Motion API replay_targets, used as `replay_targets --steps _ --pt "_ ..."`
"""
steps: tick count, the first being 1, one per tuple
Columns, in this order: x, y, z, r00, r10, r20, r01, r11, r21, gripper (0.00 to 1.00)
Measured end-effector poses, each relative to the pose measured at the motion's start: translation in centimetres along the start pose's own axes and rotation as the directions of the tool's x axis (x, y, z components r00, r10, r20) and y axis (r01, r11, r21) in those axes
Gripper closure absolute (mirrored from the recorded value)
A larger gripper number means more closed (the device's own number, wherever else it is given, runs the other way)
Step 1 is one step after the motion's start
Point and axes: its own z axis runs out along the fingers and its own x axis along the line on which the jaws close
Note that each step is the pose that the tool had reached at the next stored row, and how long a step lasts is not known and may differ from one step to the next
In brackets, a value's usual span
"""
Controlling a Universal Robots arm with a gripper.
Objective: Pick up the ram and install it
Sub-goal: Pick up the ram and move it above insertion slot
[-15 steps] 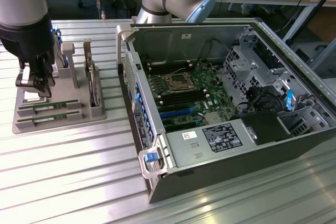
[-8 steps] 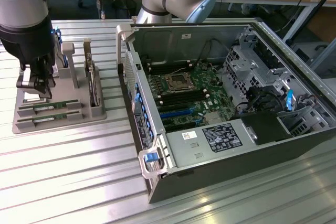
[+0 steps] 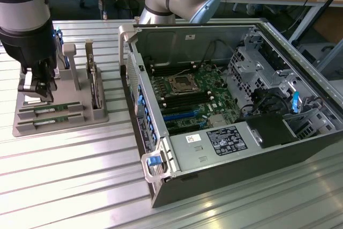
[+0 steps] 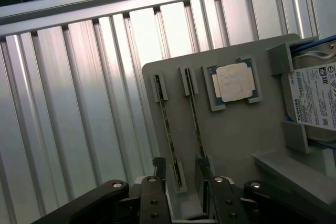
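Note:
Two ram sticks stand on edge in slots of a grey holder tray [image 3: 59,127]; the exterior view has them at its left, ram [image 3: 51,109] and ram [image 3: 51,122]. In the wrist view they are thin dark strips, ram [image 4: 169,129] and ram [image 4: 194,116]. My gripper [image 3: 38,94] hangs just above the tray's end. Seen from the wrist, the gripper [image 4: 181,170] is open. One finger [image 4: 157,167] and the other finger [image 4: 203,166] stand either side of the first stick's end without touching it. The second stick's end runs behind a finger.
The tray also holds a square silver processor [image 4: 234,81] and a hard drive [image 3: 95,87] lying flat, also visible from the wrist, hard drive [image 4: 315,98]. At the exterior view's right lies the open computer case [image 3: 300,63] with its motherboard [image 3: 187,92]. All rest on a ribbed metal table [image 3: 80,186].

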Motion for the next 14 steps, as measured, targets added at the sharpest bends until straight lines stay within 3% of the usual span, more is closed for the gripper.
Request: replay_targets --steps 14 --pt "0.02 -0.04 0.82 1.0 0.0 -0.0001 0.0 1.0 -0.0001 0.64"
